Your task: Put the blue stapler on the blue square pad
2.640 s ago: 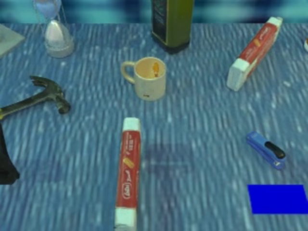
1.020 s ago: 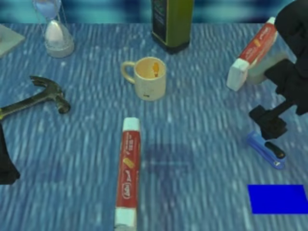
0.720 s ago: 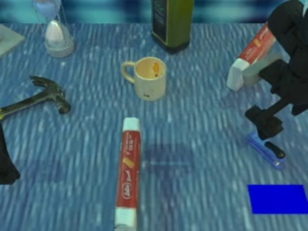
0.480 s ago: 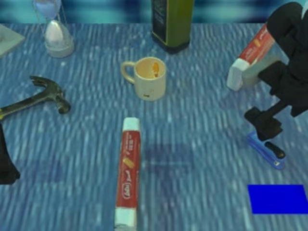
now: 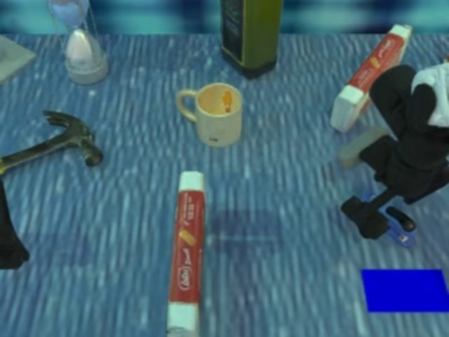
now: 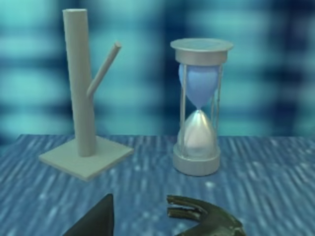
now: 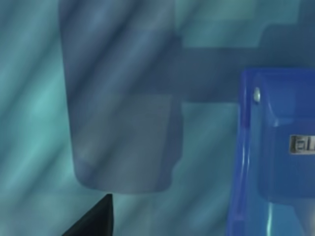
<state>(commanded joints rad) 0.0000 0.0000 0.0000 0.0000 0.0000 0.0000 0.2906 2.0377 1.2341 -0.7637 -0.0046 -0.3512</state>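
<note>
On streaky pale-blue tabletop [image 5: 295, 182]: right claw [image 5: 370, 217] over blue stapler [image 5: 401, 226].

The blue stapler [image 5: 397, 226], directly under the right gripper [image 5: 370, 219], showed glossy, slightly translucent blue plastic with a matt black top piece. The gripper itself looked matt black. The blue square pad [image 5: 405, 290], near the gripper, was flat and matt. The tabletop [image 5: 295, 210] around it appeared streaky, like brushed cloth. Well apart from it, the hammer [image 5: 66, 142] head looked like dull dark metal.
</note>
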